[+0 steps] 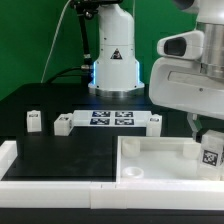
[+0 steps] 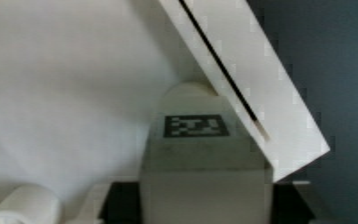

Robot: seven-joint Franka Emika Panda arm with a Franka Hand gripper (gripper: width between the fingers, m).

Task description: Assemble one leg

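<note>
Exterior view: the arm is reaching down at the exterior view's right, with the gripper [image 1: 204, 135] sitting low over the large white square panel [image 1: 160, 160], which is lying on the black table [image 1: 60, 160] inside a white border rail [image 1: 40, 185]. A leg [image 1: 209, 150] with its black-and-white tag facing the camera is showing right under the fingers, above the panel's near right corner; whether it is touching the panel cannot be told from here. A round corner hole [image 1: 135, 176] is showing at the panel's near left corner. Farther back, the marker board [image 1: 110, 119] is lying flat on the table, with three more white legs near it: one [image 1: 34, 121] well off toward the exterior view's left, one [image 1: 63, 124] just beside the board's left end, one [image 1: 154, 122] at its right end. The robot base [image 1: 113, 60] is standing behind the board against a green backdrop. Wrist view: the held leg [image 2: 202, 150] is filling the middle of the frame, tag toward the camera, standing upright between the two dark fingertip pads [image 2: 119, 200] at its sides. The fingers are closing on the leg's flanks, clamped at leg width. Behind it the panel's white face [image 2: 69, 90] is spreading out, and the panel's raised edge [image 2: 247, 70] is running diagonally beside the leg, with dark table beyond.
</note>
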